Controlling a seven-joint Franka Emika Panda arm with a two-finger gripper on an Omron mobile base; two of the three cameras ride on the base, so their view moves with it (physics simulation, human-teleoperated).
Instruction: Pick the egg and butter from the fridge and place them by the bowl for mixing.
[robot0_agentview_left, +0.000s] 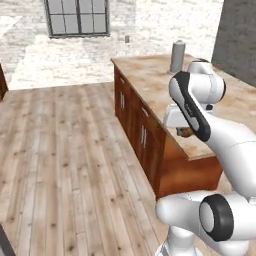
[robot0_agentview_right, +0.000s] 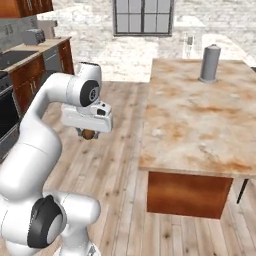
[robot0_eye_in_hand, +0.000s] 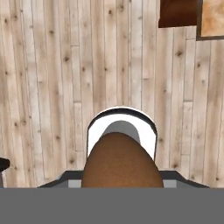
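The brown egg (robot0_eye_in_hand: 120, 162) sits between my gripper's fingers and looms large at the bottom of the hand view. In the right base view the gripper (robot0_agentview_right: 88, 133) hangs over the wooden floor, left of the island counter (robot0_agentview_right: 200, 120), shut on the egg (robot0_agentview_right: 89, 134). In the left base view the egg (robot0_agentview_left: 185, 132) peeks out under the white hand near the counter's near corner. The butter and the bowl are out of view. A tall dark grey slab (robot0_agentview_left: 237, 35) at the far right may be the fridge.
A grey cylinder (robot0_agentview_right: 210, 63) stands at the far end of the island counter. Wooden cabinets and a stove (robot0_agentview_right: 12, 75) line the left wall. Open plank floor (robot0_agentview_left: 65, 160) stretches to the left of the island, below a window (robot0_agentview_left: 77, 17).
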